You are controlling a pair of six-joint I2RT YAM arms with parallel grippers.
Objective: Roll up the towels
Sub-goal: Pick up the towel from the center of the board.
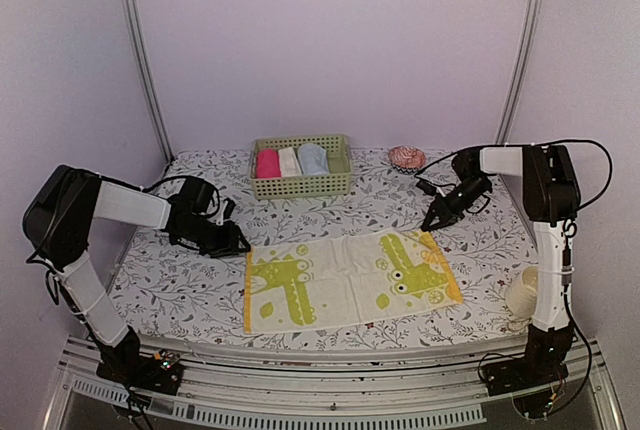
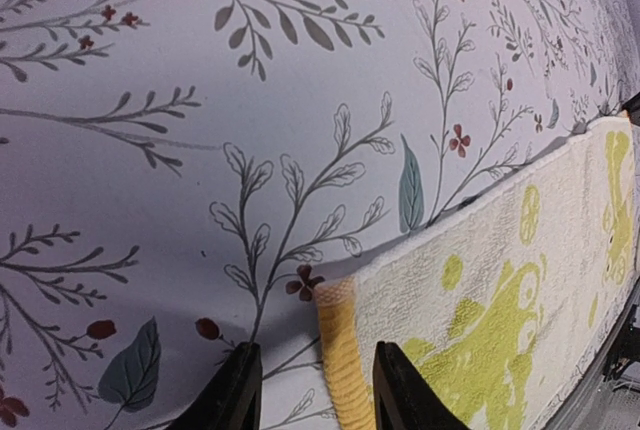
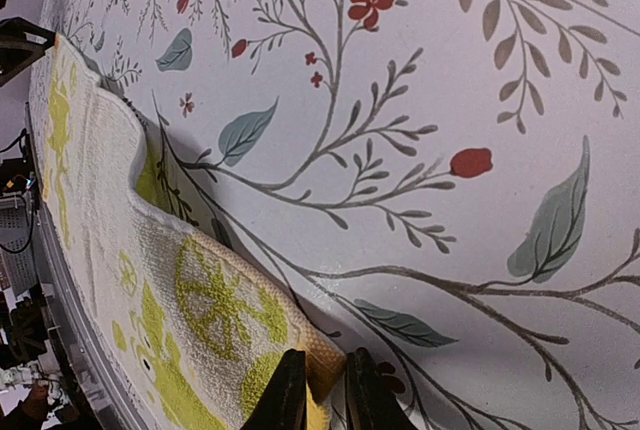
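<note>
The pale towel (image 1: 345, 278) with yellow-green printed shapes lies spread flat near the table's front edge. My left gripper (image 1: 238, 245) is open at its far left corner. In the left wrist view the jaws (image 2: 312, 390) stand either side of the towel's (image 2: 500, 290) orange hem without closing on it. My right gripper (image 1: 430, 225) is still part open at the far right corner. In the right wrist view (image 3: 325, 395) that corner of the towel (image 3: 190, 320) lies between the jaws, not yet pinched. The light blue towel (image 1: 313, 159) sits rolled in the basket.
A green basket (image 1: 300, 186) at the back centre also holds a pink roll (image 1: 267, 163) and a cream-white roll (image 1: 289, 161). A round pink object (image 1: 406, 157) lies behind the right arm. A cream cup (image 1: 523, 293) stands at the right edge.
</note>
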